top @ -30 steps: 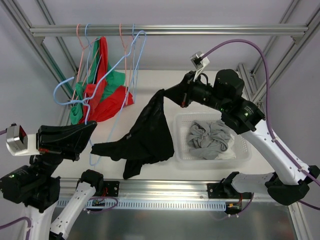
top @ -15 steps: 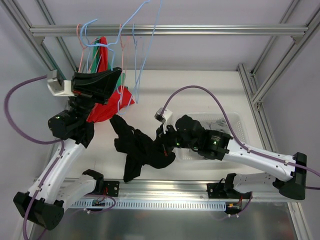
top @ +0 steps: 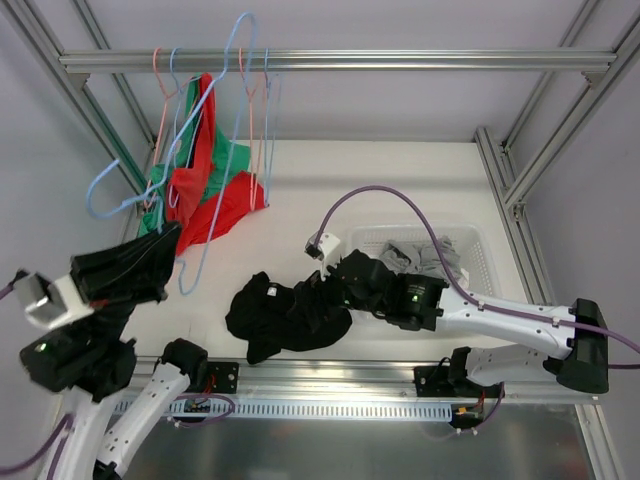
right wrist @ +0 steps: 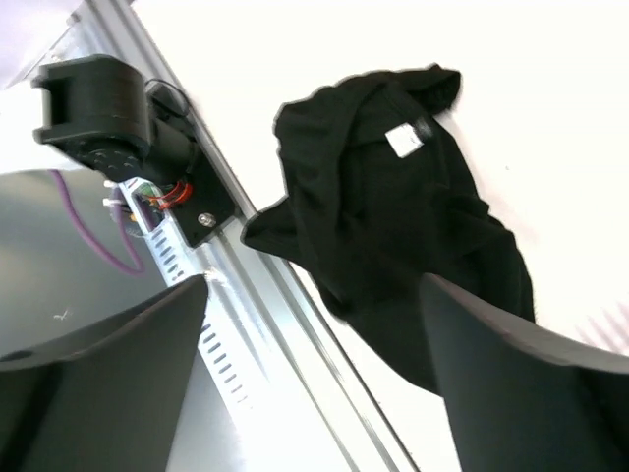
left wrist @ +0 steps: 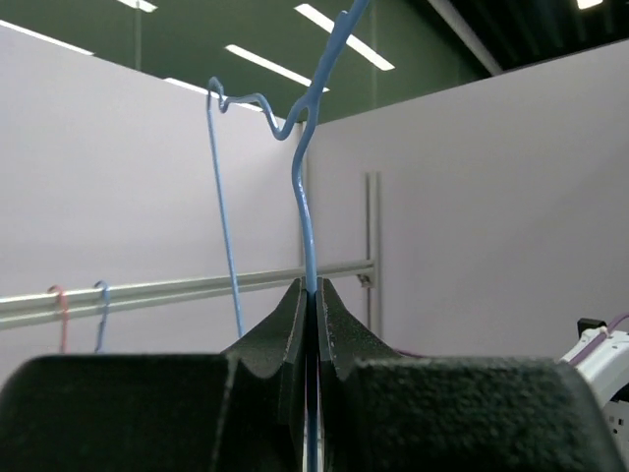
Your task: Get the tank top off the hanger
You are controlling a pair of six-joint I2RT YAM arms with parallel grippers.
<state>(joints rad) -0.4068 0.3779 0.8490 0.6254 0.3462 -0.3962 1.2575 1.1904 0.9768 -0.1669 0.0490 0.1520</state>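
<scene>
Left wrist view: we see the left pincer clamped tight on the thin wire of a blue hanger, which rises straight above it.

Right wrist view: we see the right pincer spread wide and gripping nothing, above the black tank top. The tank top lies crumpled on the white surface, beside the near rail.

Top view: we see the tank top off the hanger, heaped by the surface's near edge, just left of a clear basket. The hanger is at the back left.
</scene>
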